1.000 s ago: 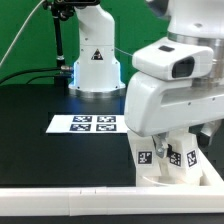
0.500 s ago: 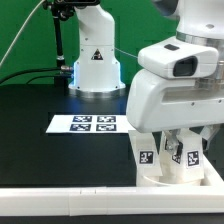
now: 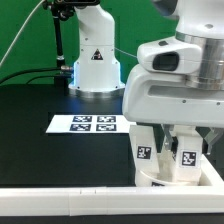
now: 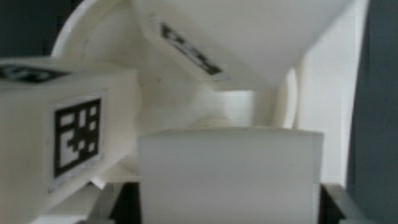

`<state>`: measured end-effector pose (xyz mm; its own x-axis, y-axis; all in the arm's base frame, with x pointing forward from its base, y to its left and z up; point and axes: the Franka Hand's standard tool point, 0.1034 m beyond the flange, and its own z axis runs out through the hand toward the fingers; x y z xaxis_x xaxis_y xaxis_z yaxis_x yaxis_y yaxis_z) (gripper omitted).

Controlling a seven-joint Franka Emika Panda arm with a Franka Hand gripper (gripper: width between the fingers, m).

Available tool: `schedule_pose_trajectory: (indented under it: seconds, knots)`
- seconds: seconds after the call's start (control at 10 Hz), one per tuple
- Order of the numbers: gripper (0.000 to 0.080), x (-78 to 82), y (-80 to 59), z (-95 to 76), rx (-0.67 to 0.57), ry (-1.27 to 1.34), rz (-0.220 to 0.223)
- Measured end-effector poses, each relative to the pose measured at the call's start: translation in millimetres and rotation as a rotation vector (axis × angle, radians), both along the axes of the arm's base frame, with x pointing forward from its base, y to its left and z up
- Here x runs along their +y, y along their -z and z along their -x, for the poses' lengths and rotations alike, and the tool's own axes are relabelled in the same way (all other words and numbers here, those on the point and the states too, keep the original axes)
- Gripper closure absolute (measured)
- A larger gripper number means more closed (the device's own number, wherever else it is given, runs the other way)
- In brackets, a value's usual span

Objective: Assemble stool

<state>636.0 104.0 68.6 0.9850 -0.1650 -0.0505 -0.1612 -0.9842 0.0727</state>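
Observation:
The white stool seat disc point(image 3: 160, 180) lies at the exterior view's lower right, by the front rail. Small white legs with black-and-white tags stand on it, one on the left point(image 3: 145, 152) and one on the right point(image 3: 186, 156). My gripper point(image 3: 172, 140) hangs straight down over them, and its fingers show below the big white hand. In the wrist view my gripper point(image 4: 228, 205) is shut on a plain white leg block point(image 4: 231, 170). A tagged leg point(image 4: 63, 130) stands beside it, another tagged leg point(image 4: 196, 50) is farther off, and the seat point(image 4: 98, 40) lies behind.
The marker board point(image 3: 83, 124) lies flat on the black table to the exterior view's left of the stool. A long white rail point(image 3: 60, 205) runs along the front edge. The robot's white base point(image 3: 95, 65) stands at the back with cables beside it.
The hand has turned and shifted a little toward the exterior view's right. The legs under it show at a slightly changed angle. The seat has turned a little, and the marker board has not moved.

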Motion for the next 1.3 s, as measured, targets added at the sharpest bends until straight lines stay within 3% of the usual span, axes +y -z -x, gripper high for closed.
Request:
schedule_pose_trajectory:
  seconds: [0.3, 0.5, 1.0, 1.3]
  knots:
    - [0.0462, -4.1, -2.0, -5.8, -0.024, 0.446, -0.027]
    - [0.0462, -9.3, 1.0, -10.8, -0.024, 0.742, -0.12]
    - [0.0462, -9.1, 1.3, -11.5, -0.018, 1.086, -0.101]
    - [0.0462, -9.8, -0.5, -13.9, -0.006, 1.548, -0.077]
